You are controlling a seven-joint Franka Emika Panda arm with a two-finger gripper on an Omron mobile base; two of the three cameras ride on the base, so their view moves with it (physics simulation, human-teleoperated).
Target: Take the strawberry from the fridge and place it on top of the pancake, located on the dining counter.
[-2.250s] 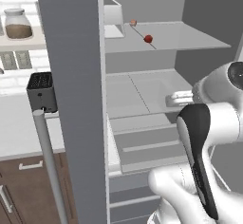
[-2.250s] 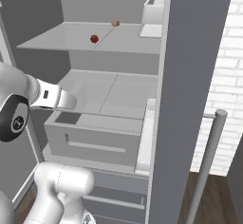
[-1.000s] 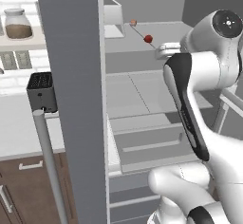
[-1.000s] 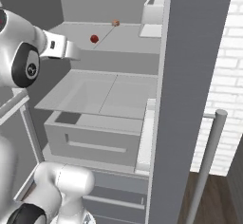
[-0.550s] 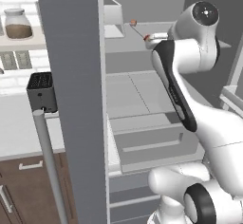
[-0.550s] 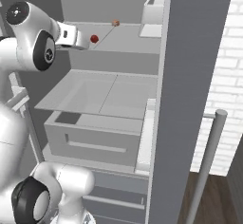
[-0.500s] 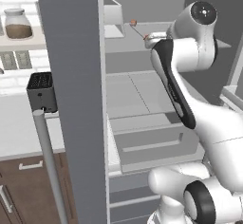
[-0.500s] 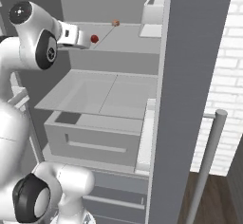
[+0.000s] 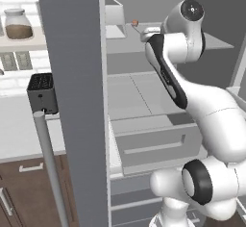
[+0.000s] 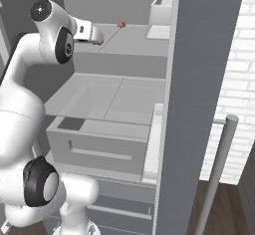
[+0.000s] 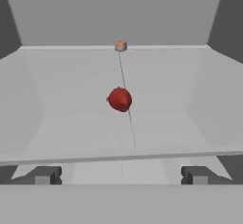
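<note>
Arm has swung up to the fridge (image 9: 72, 77) shelf; gripper (image 11: 121, 174), jaws wide apart, faces the strawberry (image 11: 119, 98), likely soft, light; pinch its sides gently.

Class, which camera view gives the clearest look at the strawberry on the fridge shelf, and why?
The hand view: the strawberry sits whole and central on the shelf, ahead of the open gripper. In the right base view a red sliver peeks past the hand. In the left base view the arm covers it.
</note>
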